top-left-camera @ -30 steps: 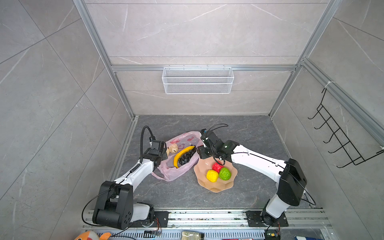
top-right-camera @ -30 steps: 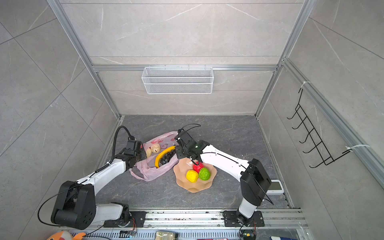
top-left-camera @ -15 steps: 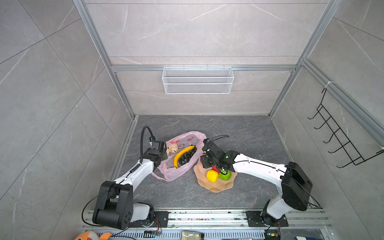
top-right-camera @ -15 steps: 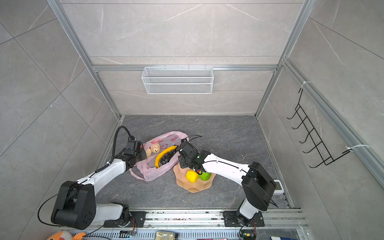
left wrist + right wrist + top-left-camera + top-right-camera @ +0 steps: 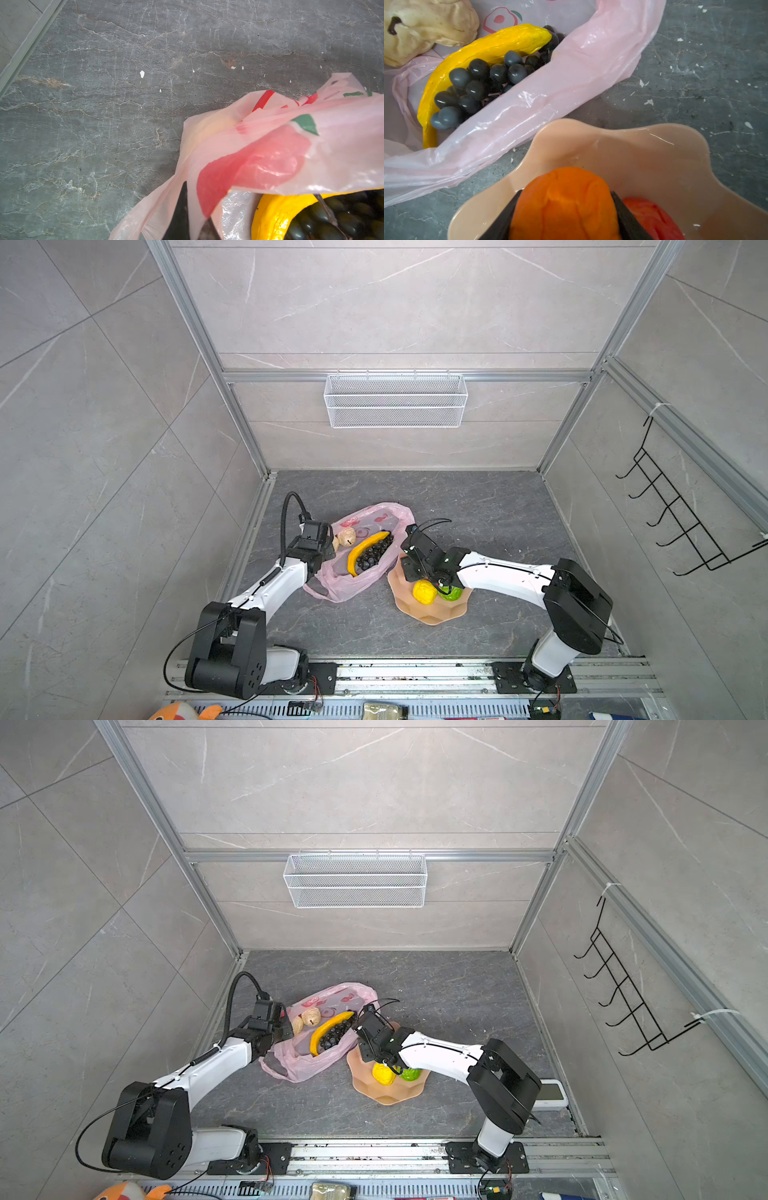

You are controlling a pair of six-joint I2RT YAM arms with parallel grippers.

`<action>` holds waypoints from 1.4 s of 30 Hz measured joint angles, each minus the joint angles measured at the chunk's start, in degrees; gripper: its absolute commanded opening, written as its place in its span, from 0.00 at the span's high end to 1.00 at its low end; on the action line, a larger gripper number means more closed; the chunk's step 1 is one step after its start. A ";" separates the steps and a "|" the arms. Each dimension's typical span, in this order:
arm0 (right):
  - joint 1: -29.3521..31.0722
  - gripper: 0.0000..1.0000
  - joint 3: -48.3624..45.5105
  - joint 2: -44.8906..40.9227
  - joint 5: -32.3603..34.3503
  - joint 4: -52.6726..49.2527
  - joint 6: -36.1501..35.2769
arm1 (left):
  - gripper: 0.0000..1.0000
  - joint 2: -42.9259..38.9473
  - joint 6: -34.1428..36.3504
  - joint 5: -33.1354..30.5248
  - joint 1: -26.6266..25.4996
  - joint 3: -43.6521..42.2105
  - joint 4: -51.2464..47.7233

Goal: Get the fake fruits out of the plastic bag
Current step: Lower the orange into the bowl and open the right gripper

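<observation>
Orange tangerine (image 5: 562, 207) was pinched in my right end effector (image 5: 565, 193), low over the peach plate (image 5: 654, 158). I figured letting go gently beside the red berry (image 5: 652, 218) would keep it from rolling. And my left end effector (image 5: 193, 226) was clamped on the plastic bag (image 5: 270, 145), with the banana (image 5: 483, 49) and grapes (image 5: 477, 83) inside. Only the right wrist view showed tangerine and berry; a top view showed the yellow fruit (image 5: 424, 591) and green fruit (image 5: 452, 594) plated instead.

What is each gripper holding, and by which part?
Right gripper: orange tangerine, clamped across its sides over the plate. Left gripper: plastic bag, pinched at its edge.
</observation>
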 measured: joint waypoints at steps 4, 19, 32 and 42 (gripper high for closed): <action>0.00 0.45 -0.39 0.66 0.94 1.05 0.17 | 0.97 0.00 0.00 0.00 0.00 0.00 0.00; 0.74 0.33 -2.62 0.96 2.23 2.97 0.83 | 0.97 0.00 0.00 0.00 0.00 0.00 0.00; 0.98 0.25 -2.62 0.96 2.82 2.93 1.22 | 0.97 0.00 0.00 0.00 0.00 0.00 0.00; 1.27 0.25 -2.58 -0.04 3.48 1.79 1.20 | 0.97 0.00 0.00 0.00 0.00 0.00 -0.02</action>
